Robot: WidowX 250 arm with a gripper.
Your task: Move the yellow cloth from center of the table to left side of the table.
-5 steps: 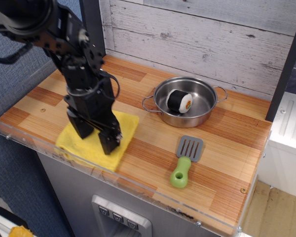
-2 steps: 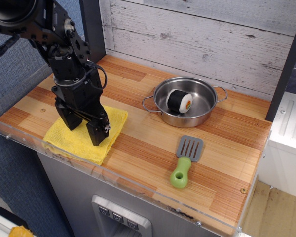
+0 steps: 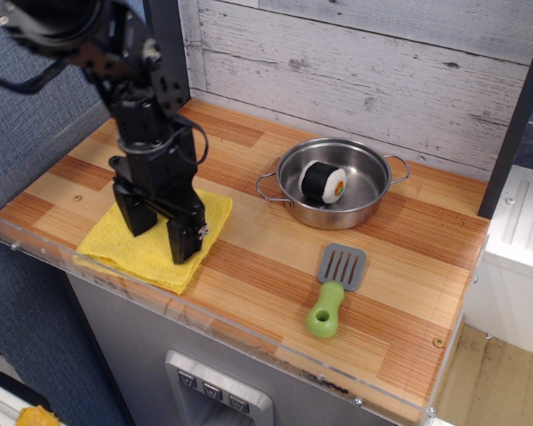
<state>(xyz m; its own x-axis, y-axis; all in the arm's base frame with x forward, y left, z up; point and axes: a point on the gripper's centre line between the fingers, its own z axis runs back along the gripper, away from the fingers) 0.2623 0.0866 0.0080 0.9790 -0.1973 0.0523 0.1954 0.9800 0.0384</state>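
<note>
The yellow cloth [image 3: 115, 250] lies flat near the front left of the table [image 3: 266, 266], close to the clear front rim. My black gripper [image 3: 160, 234] points down over the cloth's right half. Its two fingers stand apart, with yellow cloth showing between them. The fingertips are at or just above the cloth, and I cannot tell whether they touch it. The arm hides the cloth's back edge.
A steel pan [image 3: 373, 202] with a black sushi roll [image 3: 323, 182] in it stands at the back centre. A grey spatula with a green handle [image 3: 332, 291] lies front right. A clear acrylic rim [image 3: 249, 330] edges the front, and a plank wall rises behind.
The gripper dragged the cloth to the left along the front edge, then shifted slightly right over it. The cloth has stayed put in the last half second.
</note>
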